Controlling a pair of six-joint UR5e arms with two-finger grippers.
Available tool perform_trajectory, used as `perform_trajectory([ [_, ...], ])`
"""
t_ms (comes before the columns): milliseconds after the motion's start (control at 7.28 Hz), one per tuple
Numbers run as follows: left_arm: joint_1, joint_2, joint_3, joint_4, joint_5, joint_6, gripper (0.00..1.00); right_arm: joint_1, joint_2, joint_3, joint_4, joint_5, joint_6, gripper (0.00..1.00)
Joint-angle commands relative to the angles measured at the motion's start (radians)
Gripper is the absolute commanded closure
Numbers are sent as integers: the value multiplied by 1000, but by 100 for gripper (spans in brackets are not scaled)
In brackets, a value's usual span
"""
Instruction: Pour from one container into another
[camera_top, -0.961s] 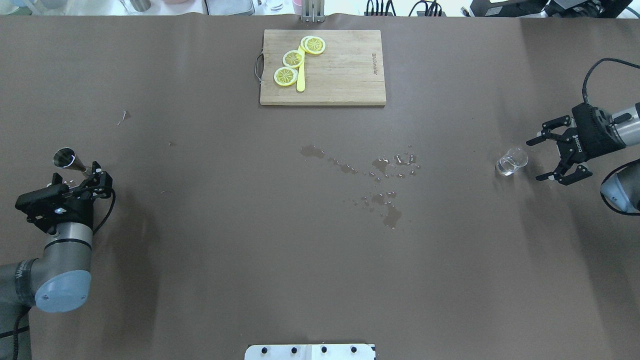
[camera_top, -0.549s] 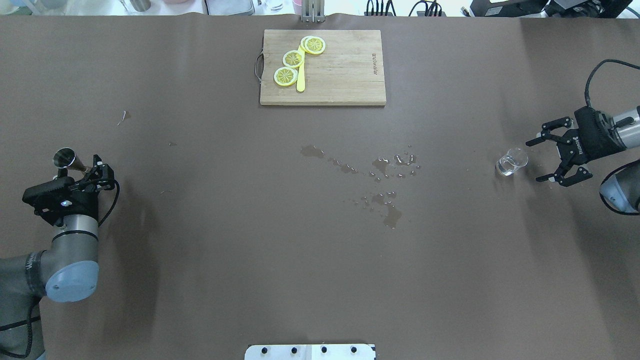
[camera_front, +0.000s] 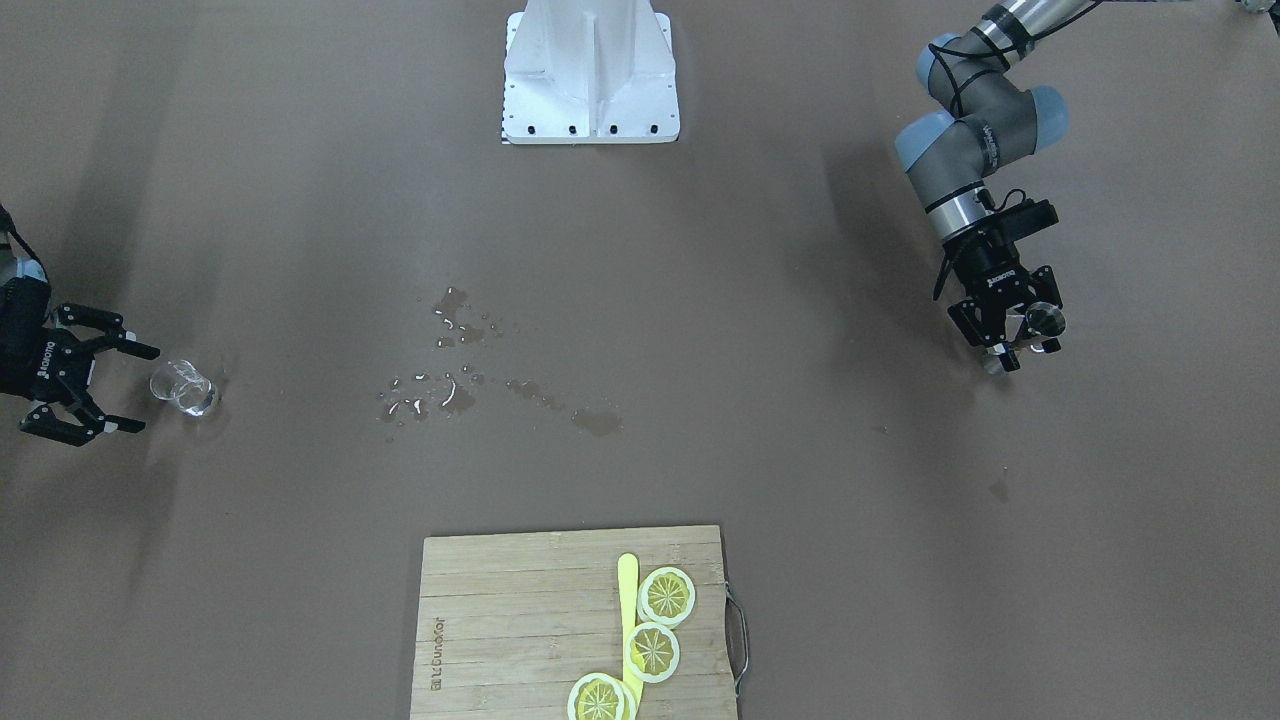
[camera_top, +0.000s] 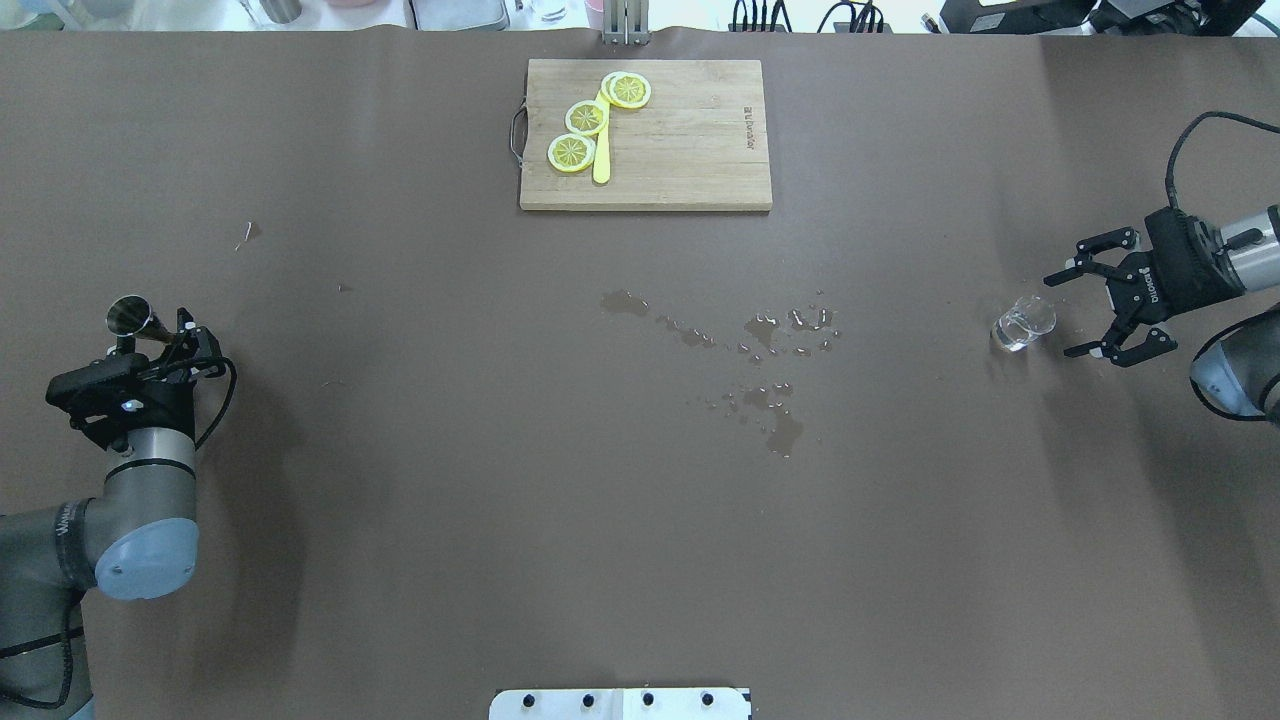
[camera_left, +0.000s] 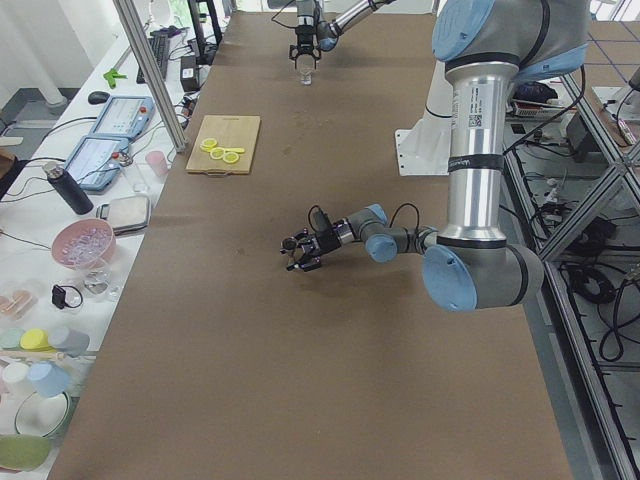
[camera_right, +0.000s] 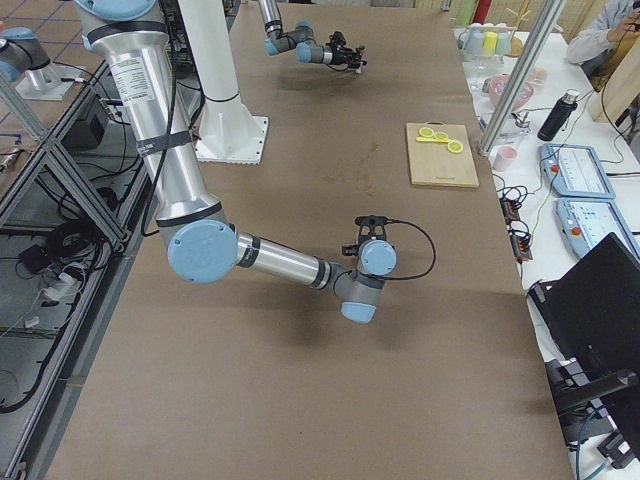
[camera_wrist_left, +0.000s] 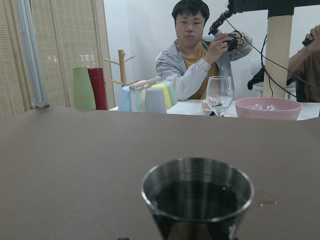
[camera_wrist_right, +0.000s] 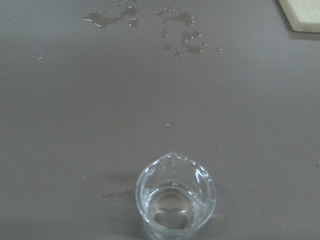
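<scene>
A steel jigger (camera_top: 128, 315) stands upright at the table's left end, and my left gripper (camera_top: 185, 340) is closing around its narrow waist. In the left wrist view the jigger's mouth (camera_wrist_left: 197, 192) fills the lower middle, dark and reflective inside. From the front, the jigger (camera_front: 1045, 320) shows beside the left gripper (camera_front: 1010, 345). A small clear glass (camera_top: 1022, 323) with a little water stands on the table at the right. My right gripper (camera_top: 1060, 315) is open just right of it, apart from it. The glass (camera_wrist_right: 175, 200) sits centred low in the right wrist view; the front view shows the glass (camera_front: 183, 388) before the right gripper (camera_front: 143, 390).
A wooden cutting board (camera_top: 690, 140) with lemon slices (camera_top: 586, 118) and a yellow knife lies at the far middle. Spilled water drops (camera_top: 770, 360) mark the table's centre. The white robot base plate (camera_top: 620, 703) is at the near edge.
My right gripper has edged a little closer to the glass, still open. The left arm has shifted slightly while the jigger stays in place.
</scene>
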Motion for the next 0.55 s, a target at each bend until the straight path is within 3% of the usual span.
perform_trajectory([
  [0,-2,-6,-2,1,0,2,43,-2,22,-33,8,0,3,3],
  [412,-2,-6,-8,2,-7,31,90,-15,25,-35,31,-1,39,3],
])
